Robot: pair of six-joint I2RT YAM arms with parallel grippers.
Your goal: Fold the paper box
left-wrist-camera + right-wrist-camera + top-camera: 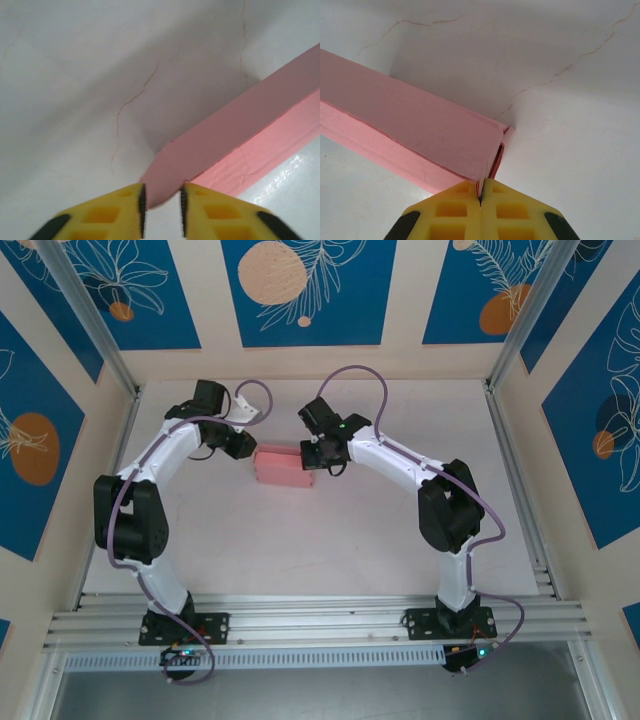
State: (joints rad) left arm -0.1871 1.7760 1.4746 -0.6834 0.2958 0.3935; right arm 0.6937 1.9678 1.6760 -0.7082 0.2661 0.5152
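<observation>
The paper box (282,468) is a pink oblong lying on the white table between the two arms. My left gripper (243,445) is at its left end. In the left wrist view the box (250,115) runs up to the right, and its rounded end flap (160,177) reaches in between the yellow fingertips of that gripper (162,192), whose jaws stand narrowly apart. My right gripper (318,455) is at the right end. In the right wrist view the box (420,120) runs off to the left, and that gripper (480,187) is shut on the edge of its end flap.
The white table top (330,540) shows thin cracks. Aluminium posts (95,320) and patterned walls enclose the sides and back, and a slotted rail (320,625) runs along the near edge by the arm bases.
</observation>
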